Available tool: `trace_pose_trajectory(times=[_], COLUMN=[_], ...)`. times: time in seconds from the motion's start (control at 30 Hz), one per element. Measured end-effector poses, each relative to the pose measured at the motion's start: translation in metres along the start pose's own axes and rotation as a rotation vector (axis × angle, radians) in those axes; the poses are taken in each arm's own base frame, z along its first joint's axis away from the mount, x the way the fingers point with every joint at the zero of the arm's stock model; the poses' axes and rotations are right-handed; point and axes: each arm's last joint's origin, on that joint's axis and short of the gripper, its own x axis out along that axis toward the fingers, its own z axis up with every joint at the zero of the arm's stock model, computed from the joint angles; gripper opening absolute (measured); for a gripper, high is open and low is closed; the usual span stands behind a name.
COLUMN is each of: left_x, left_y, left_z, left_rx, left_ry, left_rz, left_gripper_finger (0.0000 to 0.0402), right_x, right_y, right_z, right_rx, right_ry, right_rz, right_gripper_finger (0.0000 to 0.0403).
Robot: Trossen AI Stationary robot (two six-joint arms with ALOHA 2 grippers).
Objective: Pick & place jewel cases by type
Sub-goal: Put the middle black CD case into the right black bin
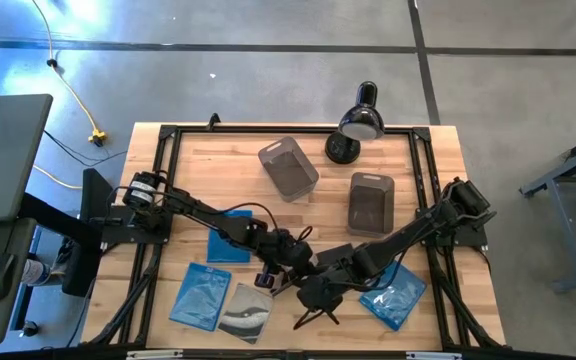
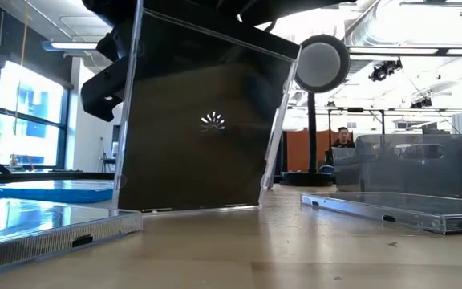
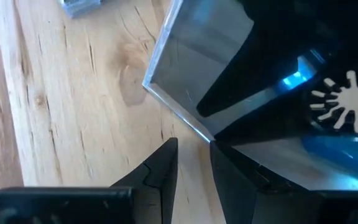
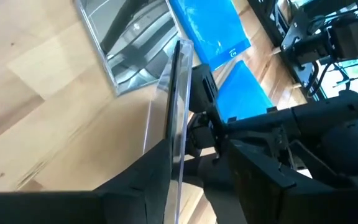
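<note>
Where the two arms cross in the overhead view, the left gripper and right gripper merge into one dark mass, so neither claw's finger spacing can be read there. The dark jewel case standing on edge is cut off by the low view's top edge, but its upper right corner is in plain view. In the left wrist view that case runs out past the frame.
</note>
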Motion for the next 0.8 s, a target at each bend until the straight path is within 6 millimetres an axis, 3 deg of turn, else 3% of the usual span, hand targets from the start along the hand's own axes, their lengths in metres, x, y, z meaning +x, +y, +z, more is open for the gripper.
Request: trace_pose_trajectory(times=[0.43, 0.8], left_x=[0.0, 0.0], left_y=[-0.003, -0.008], left_z=[0.002, 0.004], left_rx=[0.003, 0.016], left_ry=[-0.022, -0.036], left_rz=[-0.063, -0.091], left_gripper_finger=[0.0097, 0.0097], right_x=[0.0, -0.015], right_y=[0.0, 0.0], right_z=[0.001, 0.005], right_rx=[0.026, 0.018], right_ry=[0.003, -0.019], right_rz=[-0.022, -0.034], right_gripper_finger=[0.0155, 0.0155])
